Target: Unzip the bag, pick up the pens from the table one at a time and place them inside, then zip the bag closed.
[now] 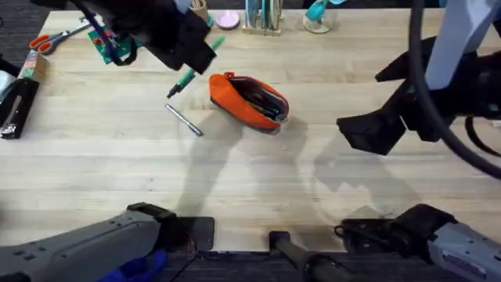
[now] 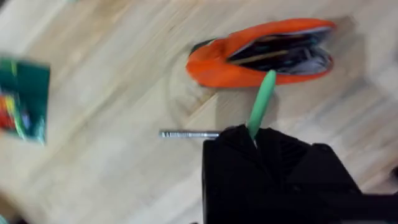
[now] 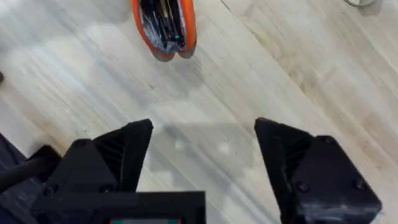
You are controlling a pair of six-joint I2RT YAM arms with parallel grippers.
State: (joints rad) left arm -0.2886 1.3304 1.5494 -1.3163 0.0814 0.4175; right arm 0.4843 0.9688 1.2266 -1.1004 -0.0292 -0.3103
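A: Where did the soft orange bag (image 1: 249,99) lie?
B: Unzipped on the grained plank table (image 1: 258,180), near the slim silver pen (image 1: 184,121).
A: And my grippers?
B: The left gripper (image 2: 252,138) pinched the green pen (image 2: 262,103); the right gripper (image 3: 202,162) was spread wide.

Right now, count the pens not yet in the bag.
2. The green pen is held in the left claw beside the open bag; the silver pen lies on the table. Pens inside may be hidden.
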